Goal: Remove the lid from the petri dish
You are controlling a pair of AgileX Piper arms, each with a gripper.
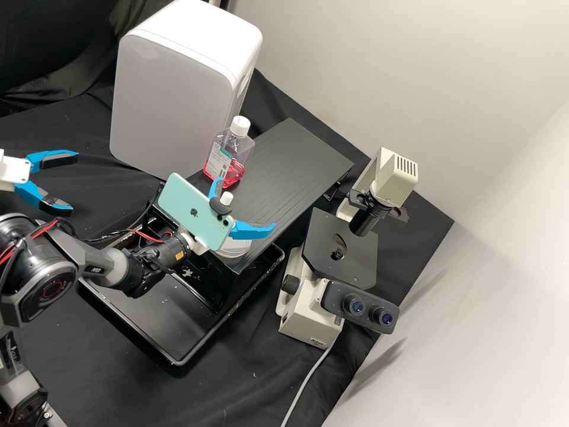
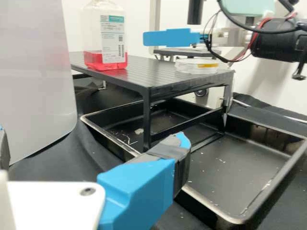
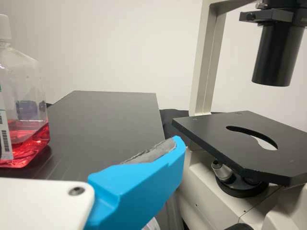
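- The right tool [image 1: 244, 212] hangs with its two blue fingers spread apart and nothing between them. The petri dish [image 2: 200, 66] lies just beneath it, close under the lower finger, and as far as I can tell is not touched.
- The dish is round, so it has no long axis to line up with. It lies flat, and its lid [image 2: 201, 61] looks seated, facing up toward the tool. The coming move is probably a short drop and a close on the lid's rim.
- The left tool [image 1: 72, 181] is also spread apart and empty. The dish lies well ahead of it and higher up, so the right arm is much the nearer.
- The dish rests near a corner of a raised black platform [image 1: 296, 160], at the end closest to the right tool. A bottle [image 1: 228, 155] of red liquid stands farther along the platform, beyond that tool.
- Below the right tool a black tray [image 1: 178, 320] sits on the dark-draped worktop [image 1: 118, 385].
- A microscope [image 1: 349, 261] stands near, off the right tool's outer finger. A white box [image 1: 178, 83] stands past the bottle, with a pale wall [image 1: 444, 71] behind.
- Because the dish sits so near the platform's edge, a sideways nudge could push it off into the tray.
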